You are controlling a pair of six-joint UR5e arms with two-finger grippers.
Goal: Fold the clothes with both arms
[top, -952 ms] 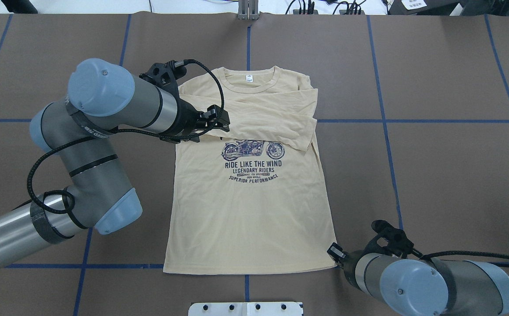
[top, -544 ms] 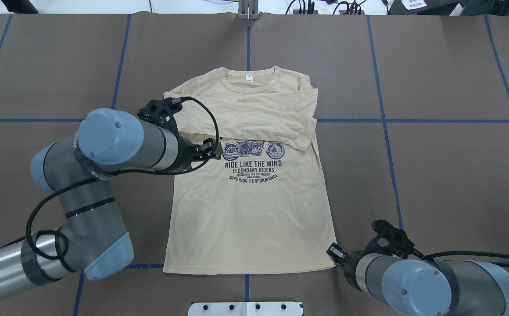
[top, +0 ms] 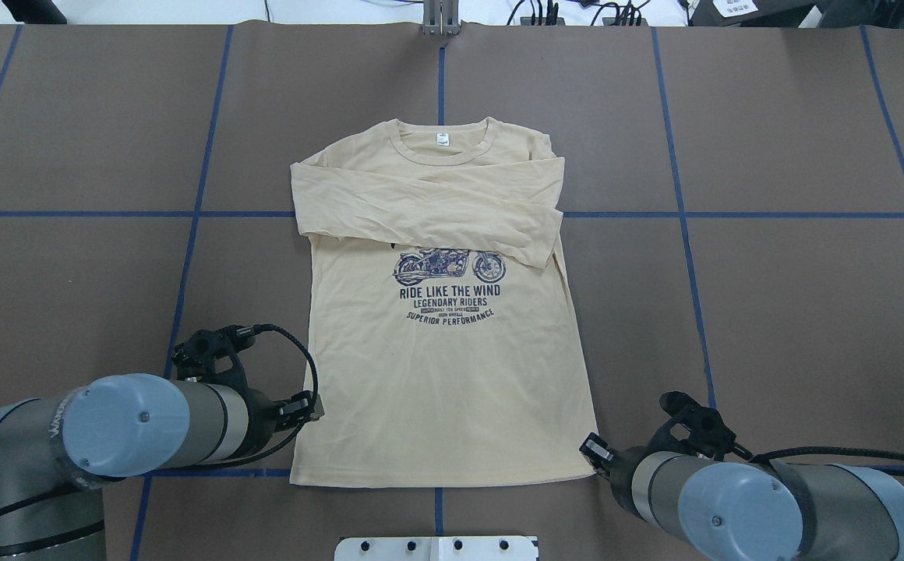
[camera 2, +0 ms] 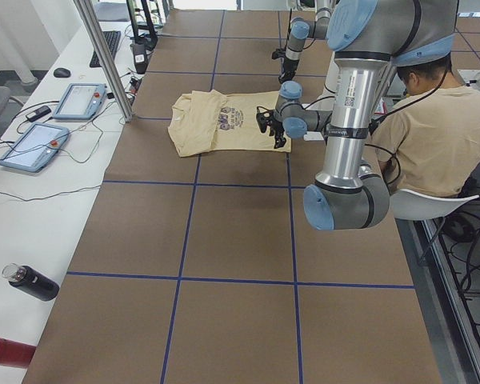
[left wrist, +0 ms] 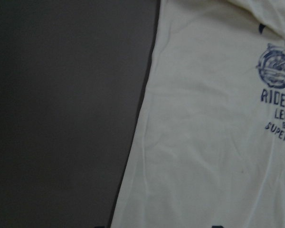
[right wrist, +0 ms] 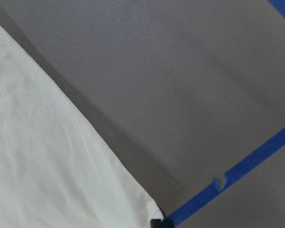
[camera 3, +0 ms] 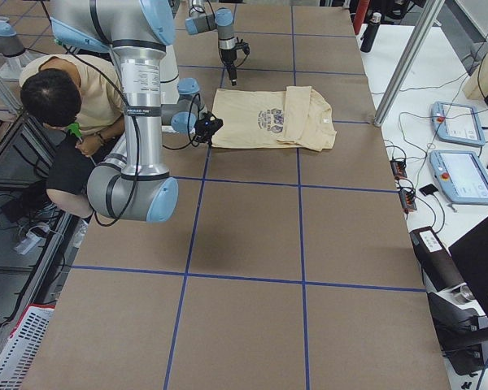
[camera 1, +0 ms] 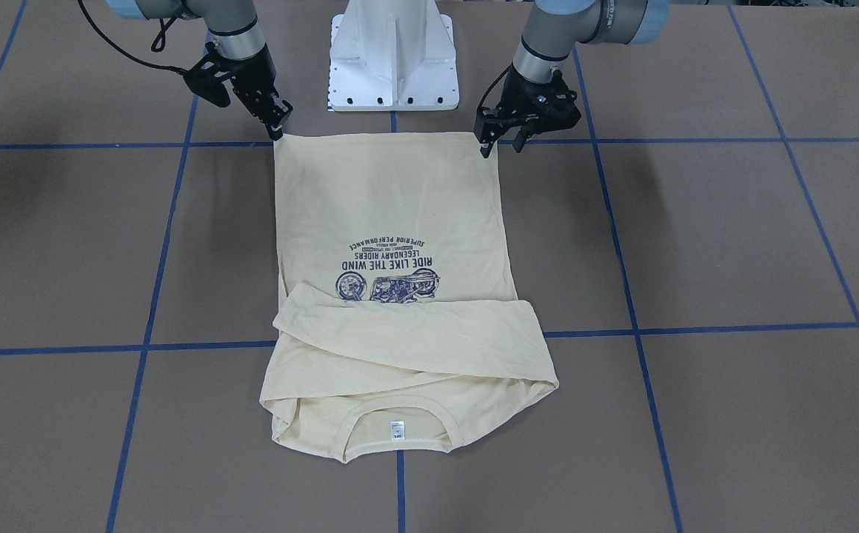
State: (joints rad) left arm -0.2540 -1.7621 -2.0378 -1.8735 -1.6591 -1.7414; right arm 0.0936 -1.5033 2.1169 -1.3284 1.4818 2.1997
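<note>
Brown paper-covered table (top: pixel 795 312) is marked off by blue tape grid lines; the white metal pedestal base (camera 1: pixel 392 52) is fixed at its robot-side edge.

Two grey-silver jointed arms with light blue joint caps are brought in low, one on either side of the base: left arm (top: pixel 125 425), right arm (top: pixel 740 506).

Pale cream-yellow long-sleeved T-shirt (top: pixel 436 389) is laid flat, front up, straight out from the base. The hem is on the side nearest the base, the ribbed neck farthest from it. Both sleeves are folded across the chest, one over the other. The lower sleeve's edge is laid on the top of the navy motorcycle print (top: pixel 450 288).

Black two-finger left gripper (camera 1: pixel 501 148) is placed at the hem corner on the base's left. Its fingers are spread apart, and in the left wrist view the shirt's side edge is seen between the two tips. Nothing is clamped.

Black two-finger right gripper (camera 1: pixel 275 132) is placed at the hem corner on the base's right. Both tips, shut together, are caught in the right wrist view, just beside the corner. Whether that corner is pinched cannot be told, though the fabric there is seen lying flat.

Small white label (top: pixel 442 140) is seen inside the neck, at the end away from the base.
</note>
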